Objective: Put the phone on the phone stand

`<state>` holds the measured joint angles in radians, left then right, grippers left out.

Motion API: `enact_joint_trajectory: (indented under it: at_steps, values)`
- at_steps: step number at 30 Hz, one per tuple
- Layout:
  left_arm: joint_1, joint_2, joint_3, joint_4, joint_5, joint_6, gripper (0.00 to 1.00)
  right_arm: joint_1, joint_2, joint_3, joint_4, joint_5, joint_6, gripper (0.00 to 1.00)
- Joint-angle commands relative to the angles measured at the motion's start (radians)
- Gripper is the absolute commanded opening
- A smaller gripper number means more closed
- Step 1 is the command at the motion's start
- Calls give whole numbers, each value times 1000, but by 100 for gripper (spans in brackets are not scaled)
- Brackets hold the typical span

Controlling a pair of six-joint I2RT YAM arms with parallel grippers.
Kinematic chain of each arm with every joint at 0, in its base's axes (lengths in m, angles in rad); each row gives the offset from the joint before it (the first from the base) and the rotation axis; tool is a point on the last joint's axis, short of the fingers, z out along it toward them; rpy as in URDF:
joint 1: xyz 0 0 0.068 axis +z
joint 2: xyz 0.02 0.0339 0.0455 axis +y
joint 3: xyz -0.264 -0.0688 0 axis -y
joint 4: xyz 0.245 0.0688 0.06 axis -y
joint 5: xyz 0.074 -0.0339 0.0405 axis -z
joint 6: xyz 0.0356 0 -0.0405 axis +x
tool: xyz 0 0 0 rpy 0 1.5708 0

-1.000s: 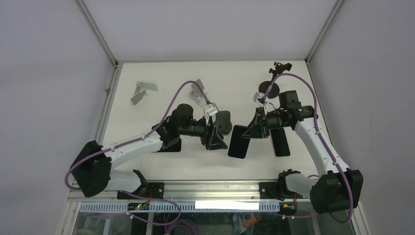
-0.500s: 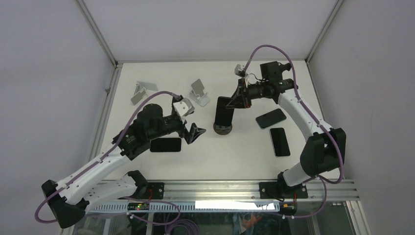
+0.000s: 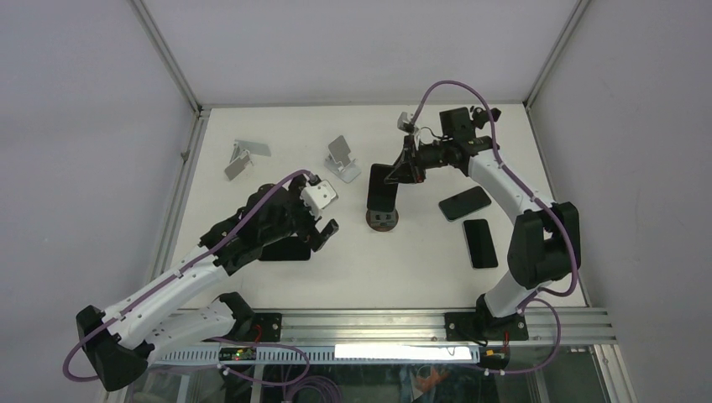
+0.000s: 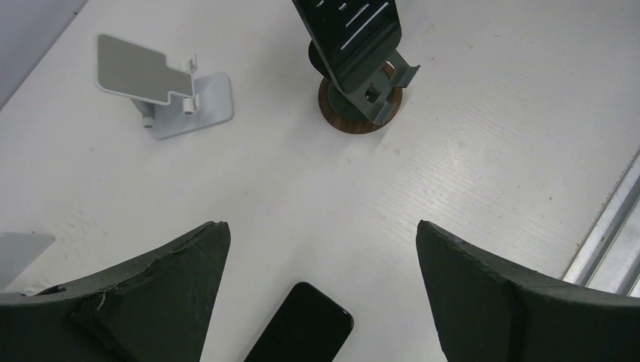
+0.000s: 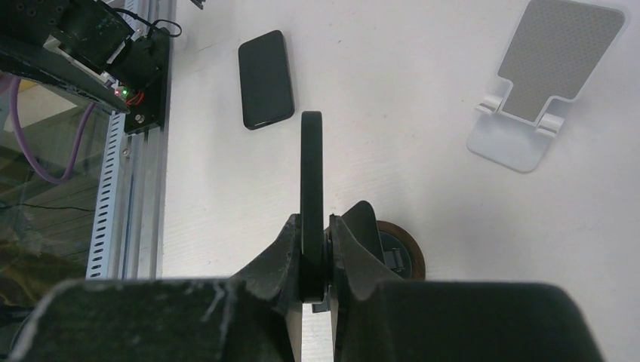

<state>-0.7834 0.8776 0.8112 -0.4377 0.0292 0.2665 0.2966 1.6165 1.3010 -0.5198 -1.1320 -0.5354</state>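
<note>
The left arm (image 3: pixel 168 285) and right arm (image 3: pixel 508 189) share white shell links joined by bulky black joints, with a purple cable (image 3: pixel 437 84) looping along each. The left claw (image 3: pixel 323 235) and right claw (image 5: pixel 317 226) carry matt black wedge-shaped fingers (image 4: pixel 143 302), slightly scuffed.

Left wrist view: the upright phone (image 4: pixel 351 30) was cut off at the top edge, the flat phone (image 4: pixel 298 328) at the bottom edge. Right wrist view: the right end effector (image 5: pixel 321 241) hid part of the stand base (image 5: pixel 404 260).
</note>
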Motion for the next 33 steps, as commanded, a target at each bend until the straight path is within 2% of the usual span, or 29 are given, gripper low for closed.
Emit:
enact_joint_trajectory:
  at_steps: [1,18,23,33]
  values:
    - [14,31,20,4,31,20,97,-4,1,9,59,-11,-17,0]
    - [14,34,17,2,32,23,97,-4,59,15,16,14,-31,0]
    - [14,33,16,3,33,25,97,-5,83,32,-47,16,-81,0]
    - [14,34,15,2,38,25,97,-5,124,42,-122,26,-159,6]
